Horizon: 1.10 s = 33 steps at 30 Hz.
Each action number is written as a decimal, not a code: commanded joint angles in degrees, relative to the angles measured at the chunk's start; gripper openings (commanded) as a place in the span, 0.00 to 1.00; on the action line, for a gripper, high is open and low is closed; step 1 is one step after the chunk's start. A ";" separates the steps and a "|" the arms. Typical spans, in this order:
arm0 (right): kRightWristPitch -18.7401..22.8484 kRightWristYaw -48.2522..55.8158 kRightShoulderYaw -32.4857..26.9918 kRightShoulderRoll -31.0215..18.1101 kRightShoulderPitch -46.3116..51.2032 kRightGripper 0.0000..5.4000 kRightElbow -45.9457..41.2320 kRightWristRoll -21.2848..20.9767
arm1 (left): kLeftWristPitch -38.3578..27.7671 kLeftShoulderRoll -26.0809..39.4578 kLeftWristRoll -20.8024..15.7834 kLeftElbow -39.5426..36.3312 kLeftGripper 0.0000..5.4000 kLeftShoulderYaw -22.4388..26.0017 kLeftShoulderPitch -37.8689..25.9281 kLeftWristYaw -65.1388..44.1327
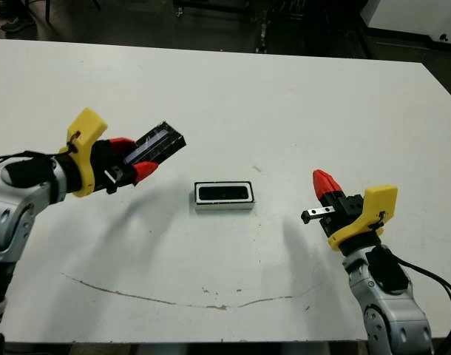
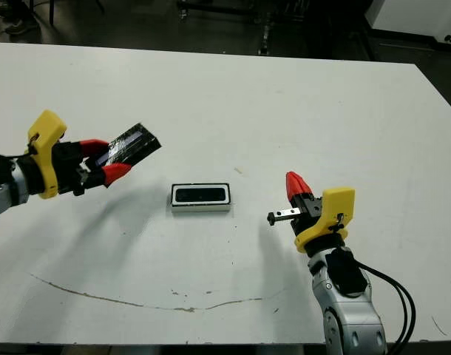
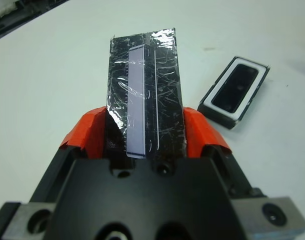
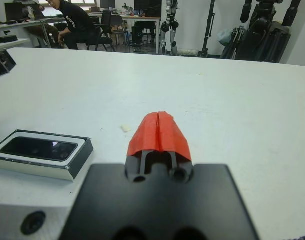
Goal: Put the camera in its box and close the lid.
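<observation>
Risks a crooked, half-seated lid (image 1: 160, 143), pinched tilted between the left claw (image 1: 134, 160)'s fingers, well short of the box (image 1: 224, 194) beyond its tips, camera (image 1: 224, 193) already inside; right claw (image 1: 325, 185) pressed shut on nothing, beside the box.

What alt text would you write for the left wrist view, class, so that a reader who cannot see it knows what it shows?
The left gripper is shut on the lid, a flat glossy black rectangular cover with a pale bluish stripe, held above the white table. Beside it on the table lies the box, a small shallow white-rimmed tray with the slim glossy-black camera inside.
</observation>
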 commanded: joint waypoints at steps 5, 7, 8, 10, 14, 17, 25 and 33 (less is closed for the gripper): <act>0.69 -0.39 -0.22 -0.42 0.13 0.00 0.21 0.07 | -6.85 -1.51 3.72 8.55 0.59 -5.31 -5.08 -5.16; 0.80 -0.43 -0.32 -0.52 0.01 0.00 0.23 0.05 | -8.23 -2.27 4.67 10.87 0.59 -6.44 -6.14 -5.90; 0.74 -0.43 -0.37 -0.59 -0.04 0.00 0.27 0.00 | -8.99 -2.59 5.25 11.90 0.59 -7.09 -6.65 -6.39; 0.70 -0.30 -0.51 -0.72 -0.15 0.00 0.31 0.11 | -10.57 -3.44 6.22 14.09 0.59 -8.23 -7.70 -7.53; 0.27 0.22 -0.75 -1.02 -0.33 0.00 0.53 0.31 | -13.13 -5.00 7.37 18.24 0.59 -9.69 -9.37 -10.25; 0.42 0.63 -1.04 -1.02 -0.53 0.00 0.77 0.77 | -13.51 -5.78 8.59 20.82 0.59 -10.94 -10.45 -11.93; 1.33 0.50 -1.20 -1.20 -0.90 0.00 0.82 0.81 | -19.46 -8.03 9.59 30.45 0.59 -11.61 -12.90 -18.55; 1.32 0.48 -0.93 -1.34 -0.92 0.00 0.91 0.44 | -24.08 -10.59 8.81 40.26 0.59 -10.26 -16.51 -25.05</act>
